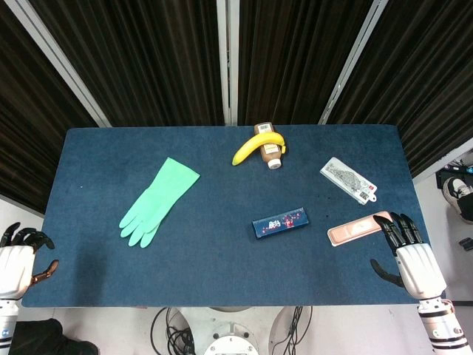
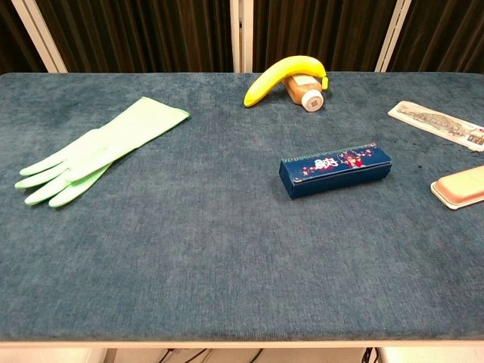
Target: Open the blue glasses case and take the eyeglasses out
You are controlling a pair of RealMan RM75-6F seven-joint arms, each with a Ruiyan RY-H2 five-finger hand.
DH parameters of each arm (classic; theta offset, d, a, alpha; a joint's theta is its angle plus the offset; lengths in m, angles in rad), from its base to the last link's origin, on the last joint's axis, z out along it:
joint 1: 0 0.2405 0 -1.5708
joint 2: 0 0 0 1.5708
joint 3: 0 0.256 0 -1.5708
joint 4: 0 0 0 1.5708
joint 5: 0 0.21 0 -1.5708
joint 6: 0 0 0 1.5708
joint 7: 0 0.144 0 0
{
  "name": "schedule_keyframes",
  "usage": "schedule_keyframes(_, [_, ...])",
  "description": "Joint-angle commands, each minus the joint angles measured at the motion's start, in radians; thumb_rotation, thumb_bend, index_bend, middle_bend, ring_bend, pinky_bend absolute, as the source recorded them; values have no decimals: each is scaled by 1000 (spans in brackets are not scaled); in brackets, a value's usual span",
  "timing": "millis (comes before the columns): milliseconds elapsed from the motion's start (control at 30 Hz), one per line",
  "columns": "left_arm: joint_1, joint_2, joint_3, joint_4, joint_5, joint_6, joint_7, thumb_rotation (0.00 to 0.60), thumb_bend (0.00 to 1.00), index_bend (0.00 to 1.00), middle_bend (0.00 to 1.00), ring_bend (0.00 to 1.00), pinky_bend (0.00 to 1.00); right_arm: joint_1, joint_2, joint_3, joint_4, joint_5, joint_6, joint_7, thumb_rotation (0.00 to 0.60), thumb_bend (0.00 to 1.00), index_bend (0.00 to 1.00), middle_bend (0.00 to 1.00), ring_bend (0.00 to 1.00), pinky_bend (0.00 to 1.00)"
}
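Tabletop: dark blue fabric-covered surface carrying all items; both views show it in full or in part.

Green rubber glove: lies flat on the left half, fingers pointing toward the near-left corner; well apart from the case.

Right hand: at the near-right edge of the tabletop, fingers spread and holding nothing; its fingertips lie at the end of the pink case, and contact cannot be told. Seen in the head view only.

Left hand: at the near-left corner, off the cloth edge, fingers loosely parted and empty. Head view only.

Banana: resting across a small brown bottle near the far edge, centre.

White printed packet: flat, far right.

Pink case: flat, near-right, between the right hand and the blue case.

Blue glasses case: the task object; a long, narrow rectangular box with a printed lid, lying closed right of centre, clear of every neighbour. The eyeglasses are not visible; presumably inside. Judged stiff, light, and probably smooth-skinned, so liable to slide on the cloth when pushed. A sensible hold would pin the body from one end while the other hand lifts the lid along its long edge. The seam's position cannot be read with certainty. The contents are fragile; lift by the frame rather than the lenses.
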Motion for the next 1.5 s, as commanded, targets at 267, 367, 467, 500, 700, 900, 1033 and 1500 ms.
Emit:
schedule_keyframes(267, [0, 3, 1, 0, 2, -2, -9, 600, 240, 502, 378, 228, 119, 92, -23, 44, -37, -6, -158, -65, 600, 207, 0, 147, 0, 0])
schedule_keyframes(367, [0, 3, 1, -1, 2, -2, -10, 600, 239, 502, 377, 228, 119, 172, -56, 83, -32, 24, -278, -102, 600, 207, 2, 156, 0, 0])
schedule_keyframes(467, [1, 3, 1, -1, 2, 0, -10, 600, 240, 503, 377, 228, 119, 264, -108, 125, -1, 84, -424, -133, 600, 207, 12, 162, 0, 0])
schedule_keyframes(500, [1, 2, 1, -1, 1, 1, -10, 600, 240, 503, 377, 228, 119, 290, -125, 137, 11, 105, -466, -142, 600, 208, 18, 164, 0, 0])
schedule_keyframes(700, [0, 1, -1, 1, -2, -1, -13, 600, 240, 503, 377, 228, 118, 425, -242, 197, 116, 217, -653, -190, 600, 248, 83, 185, 0, 0])
schedule_keyframes(900, [0, 3, -1, 1, -1, -3, -22, 600, 240, 503, 378, 228, 117, 484, -321, 214, 183, 275, -715, -213, 600, 298, 111, 210, 0, 0])
schedule_keyframes(1033, [0, 4, -1, 2, 1, -2, -28, 600, 239, 502, 378, 228, 117, 504, -338, 216, 197, 296, -725, -228, 600, 331, 124, 227, 0, 0])
schedule_keyframes(1500, [0, 4, 0, 3, 2, -3, -29, 600, 239, 502, 377, 228, 117, 528, -362, 193, 229, 340, -742, -224, 600, 349, 147, 244, 0, 0])
